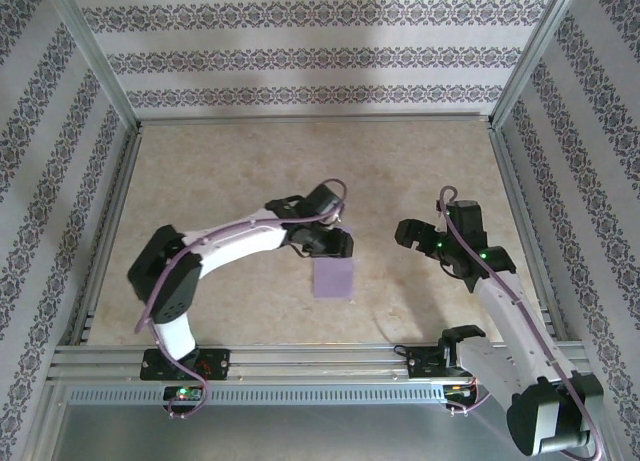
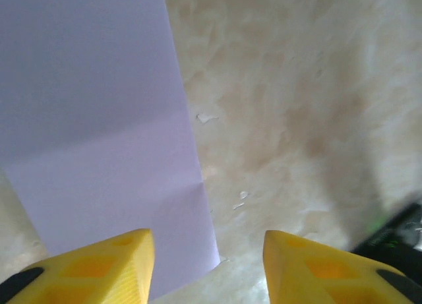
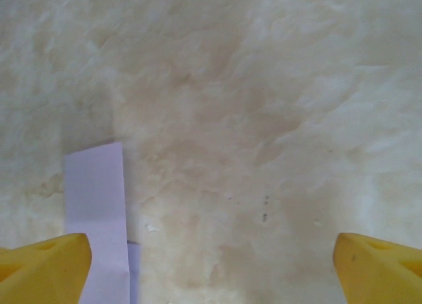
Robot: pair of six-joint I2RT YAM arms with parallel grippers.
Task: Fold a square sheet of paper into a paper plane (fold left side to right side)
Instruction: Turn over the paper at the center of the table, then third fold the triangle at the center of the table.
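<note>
1. Left hand (image 2: 206,243): spread, yellow fingers (image 2: 112,261) apart, nothing pinched. The gap between them shows the sheet's corner and bare tabletop.
2. Task thing: lavender-purple square sheet of thin paper (image 2: 99,113), lying flat on the beige marbled tabletop (image 2: 303,119). It runs ahead of the left hand on its left-finger side, and its near corner passes under that finger. One straight edge runs forward from between the fingers.
3. A crease (image 2: 112,142) crosses the sheet and there is a small step in its edge, so it looks already folded at least once. I can't tell the number of layers.
4. Top view: the left hand (image 1: 338,243) sits over the sheet's (image 1: 334,278) far half, with the rest of the sheet on the arm-base side of it.
5. Why there (a guess): above the sheet's far half, it is placed either to press the crease or to take the edge for the next fold.
6. Right hand (image 3: 211,241): spread wide, nothing between the fingers, bare tabletop under it.
7. The sheet (image 3: 95,192) lies ahead of the right hand, just off its left finger and not touching. In the top view the right hand (image 1: 407,231) is well apart from it.
8. Why (a guess): the right hand is moving, well clear so the left has room, but faces the sheet ready to help.
9. No paper plane shape yet.
</note>
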